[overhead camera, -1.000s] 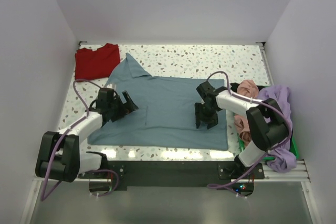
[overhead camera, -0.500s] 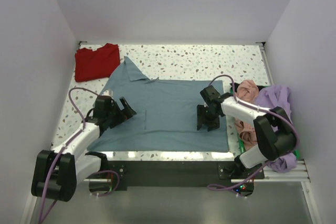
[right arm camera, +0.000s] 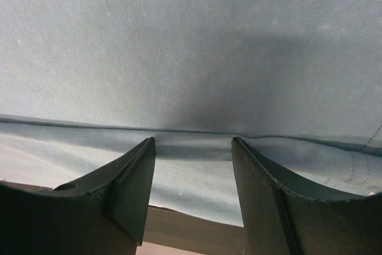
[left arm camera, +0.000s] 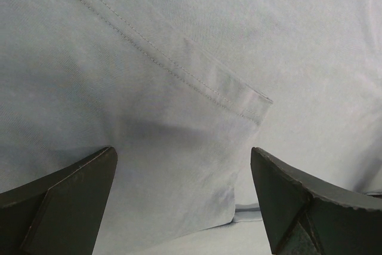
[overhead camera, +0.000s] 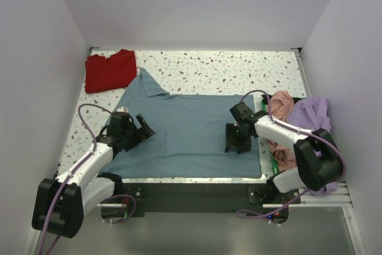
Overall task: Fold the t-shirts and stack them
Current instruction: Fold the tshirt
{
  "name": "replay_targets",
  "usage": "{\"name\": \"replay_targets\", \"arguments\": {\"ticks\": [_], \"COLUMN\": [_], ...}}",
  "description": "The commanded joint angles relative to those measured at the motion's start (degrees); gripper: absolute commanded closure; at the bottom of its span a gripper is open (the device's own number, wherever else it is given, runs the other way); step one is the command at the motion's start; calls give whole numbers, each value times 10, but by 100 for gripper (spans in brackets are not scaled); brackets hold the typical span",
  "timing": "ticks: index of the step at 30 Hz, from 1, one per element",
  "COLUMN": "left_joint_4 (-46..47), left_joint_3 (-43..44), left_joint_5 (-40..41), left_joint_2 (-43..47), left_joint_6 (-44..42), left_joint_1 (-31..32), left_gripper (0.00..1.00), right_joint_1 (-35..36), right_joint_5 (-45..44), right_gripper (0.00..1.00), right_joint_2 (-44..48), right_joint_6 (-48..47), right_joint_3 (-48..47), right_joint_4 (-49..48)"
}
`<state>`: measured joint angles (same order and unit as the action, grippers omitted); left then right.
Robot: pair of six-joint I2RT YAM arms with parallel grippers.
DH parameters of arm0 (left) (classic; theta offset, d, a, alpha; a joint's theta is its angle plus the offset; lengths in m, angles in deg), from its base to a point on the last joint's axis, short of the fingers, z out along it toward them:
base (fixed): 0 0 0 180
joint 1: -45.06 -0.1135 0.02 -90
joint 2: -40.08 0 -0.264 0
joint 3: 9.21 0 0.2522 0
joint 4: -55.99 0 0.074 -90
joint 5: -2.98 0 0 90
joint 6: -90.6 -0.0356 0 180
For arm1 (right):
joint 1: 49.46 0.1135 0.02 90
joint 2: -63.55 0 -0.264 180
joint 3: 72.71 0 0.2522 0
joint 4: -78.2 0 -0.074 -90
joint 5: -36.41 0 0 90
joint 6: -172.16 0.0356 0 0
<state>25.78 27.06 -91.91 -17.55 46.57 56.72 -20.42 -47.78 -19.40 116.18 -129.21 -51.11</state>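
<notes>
So the top view gives the whole layout: the slate-blue t-shirt is spread flat across the middle of the table, running down to the near edge. The red t-shirt is folded up in the far left corner. A salmon-pink t-shirt and a lavender t-shirt are bunched together at the right edge, with the lavender one spilling off the near right corner.

The left gripper sits over the blue shirt's left side and the right gripper over its right side, near the near edge.

The wrist cams fill in what you can't get from above. The left one shows its jaws spread wide with nothing in them, hovering over a stitched hem that ends in a free corner of cloth. The right one shows its jaws about halfway apart, not clamped on anything. A ridge of blue cloth runs across just beyond the tips, and the shirt's near hem lies below it.
</notes>
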Motion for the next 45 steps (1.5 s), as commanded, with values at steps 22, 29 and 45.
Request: {"name": "replay_targets", "arguments": {"ticks": [22, 29, 45], "left_joint_4": [-113, -110, -79], "left_joint_3": [38, 75, 243], "left_joint_5": [29, 30, 17], "left_joint_2": [1, -16, -110], "left_joint_6": [7, -6, -67], "left_joint_1": [9, 8, 6], "left_gripper": [0, 0, 0], "right_joint_1": [9, 10, -55], "right_joint_5": [-8, -15, -132], "right_gripper": [42, 41, 35], "right_joint_2": [10, 3, -97], "right_joint_6": [12, 6, -99], "right_joint_3": [23, -10, -309], "right_joint_4": [76, 94, 177]}}
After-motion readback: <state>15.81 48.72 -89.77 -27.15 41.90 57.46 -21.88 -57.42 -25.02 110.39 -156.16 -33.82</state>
